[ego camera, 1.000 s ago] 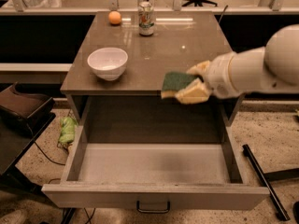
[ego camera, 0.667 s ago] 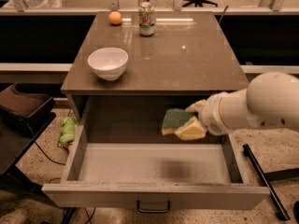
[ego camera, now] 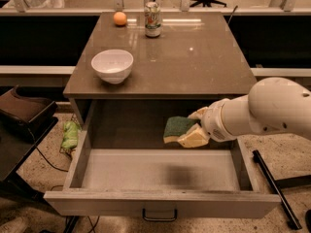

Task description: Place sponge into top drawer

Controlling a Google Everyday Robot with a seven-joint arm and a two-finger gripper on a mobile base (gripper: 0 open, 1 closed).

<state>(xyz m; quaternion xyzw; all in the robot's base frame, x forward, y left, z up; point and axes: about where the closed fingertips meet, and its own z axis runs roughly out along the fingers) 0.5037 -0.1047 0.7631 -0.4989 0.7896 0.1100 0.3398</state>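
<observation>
The wide, shallow grey-brown top drawer (ego camera: 97, 202) is standing open toward the near side, and over its far right part the bulky white arm's pale two-finger gripper (ego camera: 193, 127) is pinching the green-topped yellow foam sponge (ego camera: 175, 126), hanging above the drawer's pale floor.
</observation>
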